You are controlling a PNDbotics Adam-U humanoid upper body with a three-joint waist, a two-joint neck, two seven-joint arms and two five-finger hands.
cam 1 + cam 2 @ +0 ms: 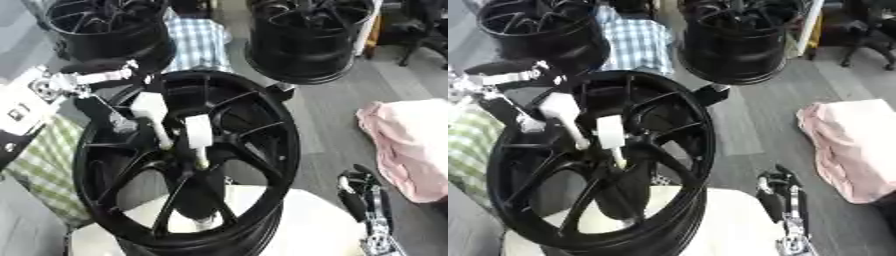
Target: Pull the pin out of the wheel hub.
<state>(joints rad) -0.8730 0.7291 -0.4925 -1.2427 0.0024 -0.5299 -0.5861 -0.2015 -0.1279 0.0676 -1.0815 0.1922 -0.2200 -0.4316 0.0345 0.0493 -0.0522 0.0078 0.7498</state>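
A round, cream-white table (306, 220) fills the near middle of the scene, and the black wheel hub (262, 115) lies flat on it, its spoked face up. Beneath and beyond lies the grey floor (350, 100). Raised above the floor at far left is a second black wheel (105, 25), and at far middle a third (306, 40). A pink cloth (411, 145) lies on the floor to the right. A green-and-white checked cloth (44, 170) shows at the left, beside the table.
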